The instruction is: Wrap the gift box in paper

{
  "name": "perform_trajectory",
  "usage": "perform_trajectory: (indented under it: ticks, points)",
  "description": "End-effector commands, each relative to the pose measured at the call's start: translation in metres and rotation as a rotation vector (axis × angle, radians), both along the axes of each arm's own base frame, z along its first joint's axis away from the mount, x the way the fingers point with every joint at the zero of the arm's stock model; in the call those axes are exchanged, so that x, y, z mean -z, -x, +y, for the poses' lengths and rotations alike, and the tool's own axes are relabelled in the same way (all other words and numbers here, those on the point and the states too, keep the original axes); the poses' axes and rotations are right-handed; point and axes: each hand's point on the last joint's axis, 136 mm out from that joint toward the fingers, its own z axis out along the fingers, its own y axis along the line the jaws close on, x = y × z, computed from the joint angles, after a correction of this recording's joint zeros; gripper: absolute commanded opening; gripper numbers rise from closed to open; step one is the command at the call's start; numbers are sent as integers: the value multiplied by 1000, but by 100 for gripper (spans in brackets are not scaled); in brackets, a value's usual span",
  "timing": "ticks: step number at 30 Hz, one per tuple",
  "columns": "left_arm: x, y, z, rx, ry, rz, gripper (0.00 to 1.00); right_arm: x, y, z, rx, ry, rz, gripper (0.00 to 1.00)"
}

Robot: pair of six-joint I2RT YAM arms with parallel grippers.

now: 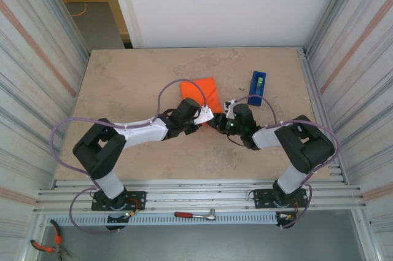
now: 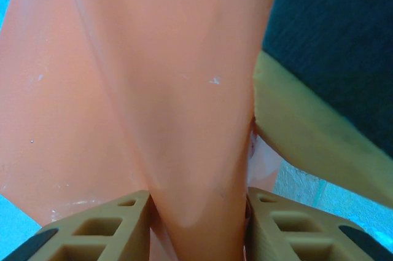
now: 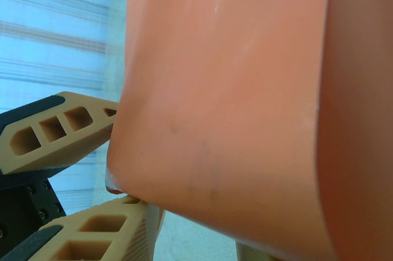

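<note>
Paper folded around box, mid-tabletop, near blue dispenser. Pinched at a fold between left jaws, right jaws still open at near edge.

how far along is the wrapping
Done: the thin bright orange paper sheet is already folded into a small bundle. In hand: left pincer pinches a fold of it, right pincer is still open at its edge. Still to do: likely taping the ends, with the upright blue tape dispenser nearby.
</note>
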Motion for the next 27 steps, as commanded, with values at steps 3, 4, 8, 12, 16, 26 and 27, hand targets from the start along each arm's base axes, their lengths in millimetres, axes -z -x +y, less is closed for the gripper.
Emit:
perform_trajectory:
  ticks: [3,4,8,12,16,26,27]
  points:
    - [32,19,6,27,-75,106,39,-3,1,-7,13,-2,-4,37]
    - [32,20,6,28,-75,108,40,-2,1,-8,14,2,0,37]
    - [32,19,6,28,-73,106,39,0,4,-21,39,7,6,37]
    - [32,19,5,28,-74,107,39,-1,8,-36,63,15,10,37]
    - [32,19,5,28,-74,107,39,-3,14,-38,43,29,8,22]
    - [32,19,6,27,-74,106,39,-3,20,-9,-58,14,6,0]
    - [31,19,6,28,-72,106,39,-3,20,-5,-69,14,7,0]
